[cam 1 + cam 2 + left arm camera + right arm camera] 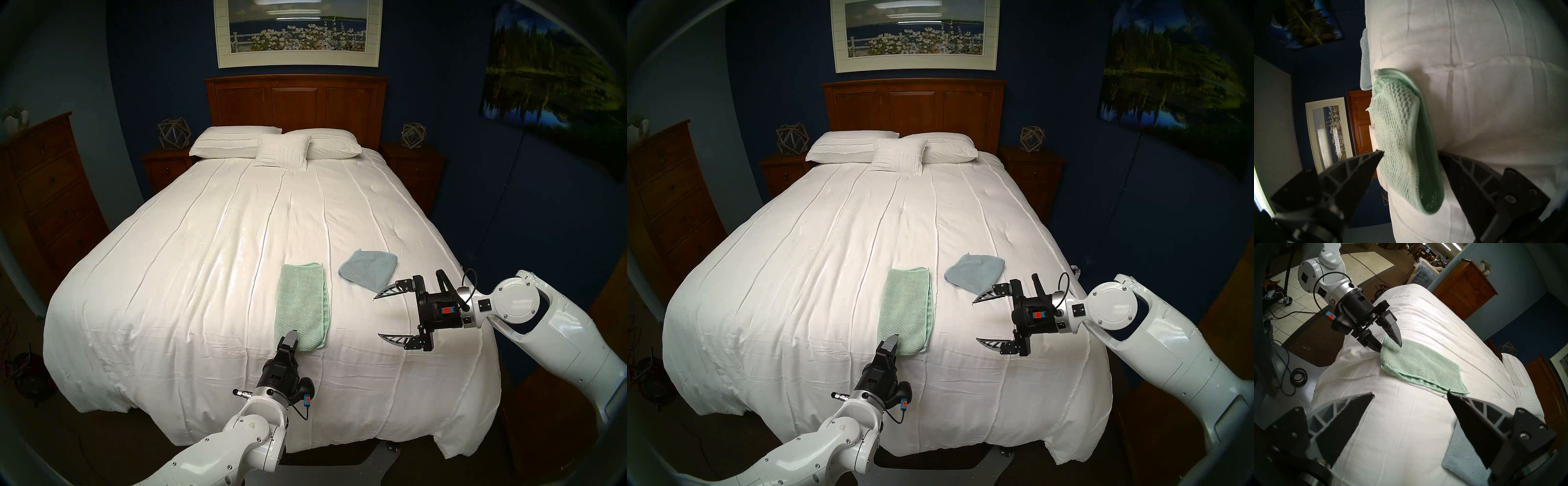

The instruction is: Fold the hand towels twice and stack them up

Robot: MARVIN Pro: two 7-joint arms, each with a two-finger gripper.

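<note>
A: What is seen nearest the head camera?

B: The left arm (237, 437), reaching up to the foot of the bed (210, 237). Its left gripper (290, 334) is set at the near short end of the mint green waffle towel (302, 305). From the right wrist, one finger is seen above the cloth and one at its edge, with a gap between them; whether the towel is actually pinched cannot be told.

A: And the larger things first?

B: The white bedspread (796, 254) is spread over the whole bed. On it the green towel is laid folded once, its long axis running from the left gripper away toward the pillows (271, 146). The light blue plush towel (369, 268) is found just to the right of it, apart from it, folded into a smaller, squarer shape.

A: The right arm?

B: The right gripper (383, 317) is held wide open and empty above the bedspread, below the blue towel.

A: Which arm is judged nearer the green towel?

B: The left. The second fold is judged to be made lengthwise, the near end being carried toward the far end.
</note>
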